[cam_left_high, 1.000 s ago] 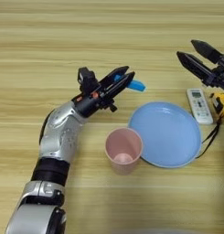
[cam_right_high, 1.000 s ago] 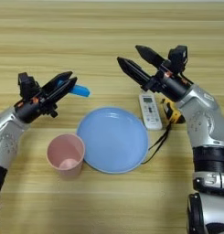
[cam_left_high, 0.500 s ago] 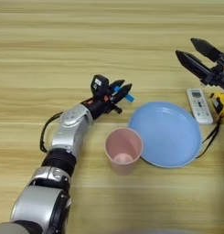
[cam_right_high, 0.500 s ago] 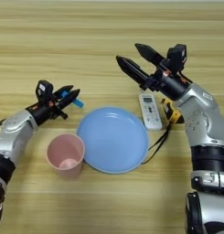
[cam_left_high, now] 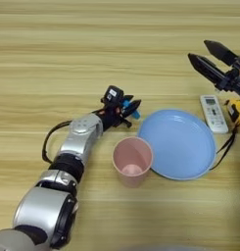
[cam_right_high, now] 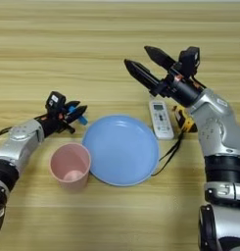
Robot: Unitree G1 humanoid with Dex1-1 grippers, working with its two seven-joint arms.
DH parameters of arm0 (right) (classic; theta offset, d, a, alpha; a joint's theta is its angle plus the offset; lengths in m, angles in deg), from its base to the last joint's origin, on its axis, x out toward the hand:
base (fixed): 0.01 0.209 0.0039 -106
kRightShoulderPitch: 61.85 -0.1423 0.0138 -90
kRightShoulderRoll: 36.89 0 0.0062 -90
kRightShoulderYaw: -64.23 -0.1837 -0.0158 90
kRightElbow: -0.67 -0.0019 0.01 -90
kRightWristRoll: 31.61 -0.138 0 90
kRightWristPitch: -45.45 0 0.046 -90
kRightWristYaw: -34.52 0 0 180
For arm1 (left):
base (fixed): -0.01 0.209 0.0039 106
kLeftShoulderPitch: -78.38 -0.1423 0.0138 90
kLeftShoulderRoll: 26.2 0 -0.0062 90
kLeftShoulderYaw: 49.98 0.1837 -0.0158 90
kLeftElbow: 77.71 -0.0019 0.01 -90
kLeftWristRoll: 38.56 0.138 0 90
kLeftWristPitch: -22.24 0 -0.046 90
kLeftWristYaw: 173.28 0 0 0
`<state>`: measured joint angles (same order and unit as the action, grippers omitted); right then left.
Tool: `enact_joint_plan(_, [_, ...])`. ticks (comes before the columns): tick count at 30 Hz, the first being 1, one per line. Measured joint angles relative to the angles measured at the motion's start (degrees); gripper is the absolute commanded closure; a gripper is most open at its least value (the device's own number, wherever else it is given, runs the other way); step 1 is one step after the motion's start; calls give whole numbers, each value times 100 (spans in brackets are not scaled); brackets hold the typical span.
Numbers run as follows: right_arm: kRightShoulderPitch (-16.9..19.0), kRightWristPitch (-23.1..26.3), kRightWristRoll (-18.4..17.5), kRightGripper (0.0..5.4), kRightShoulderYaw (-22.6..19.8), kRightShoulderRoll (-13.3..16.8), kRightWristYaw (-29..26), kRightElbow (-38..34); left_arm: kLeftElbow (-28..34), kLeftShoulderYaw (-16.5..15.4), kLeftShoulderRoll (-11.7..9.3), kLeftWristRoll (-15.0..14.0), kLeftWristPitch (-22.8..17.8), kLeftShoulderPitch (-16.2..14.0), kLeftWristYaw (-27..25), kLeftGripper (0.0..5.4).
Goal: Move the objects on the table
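1. Plate sits mid-counter; cup touching its left rim.
2. Remote just right of plate.
3. Block left of plate, behind cup, in left end effector.
4. Right end effector behind remote.

One blue block, one white remote, one pink cup, one light-blue plate, two grippers: left gripper, right gripper.

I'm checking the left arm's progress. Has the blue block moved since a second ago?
Yes. The blue block, clamped in the left gripper, has come down and toward the robot, and now sits just left of the blue plate rim.
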<state>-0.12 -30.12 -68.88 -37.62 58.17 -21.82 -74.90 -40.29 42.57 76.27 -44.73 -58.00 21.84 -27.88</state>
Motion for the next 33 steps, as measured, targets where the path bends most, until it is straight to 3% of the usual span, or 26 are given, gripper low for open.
enact_joint_plan(15, [0,0,24,0,1,0,-42,1,-37,55,-2,122,85,16,-129,407])
enact_joint_plan(16, [1,0,25,0,1,0,-43,1,-30,60,-2,122,87,10,-164,371])
enact_joint_plan(22, [1,-1,74,0,6,0,-48,1,40,98,12,125,85,-183,-349,321])
enact_joint_plan(33, [1,-1,115,0,6,0,-59,1,140,94,14,124,83,-195,-392,219])
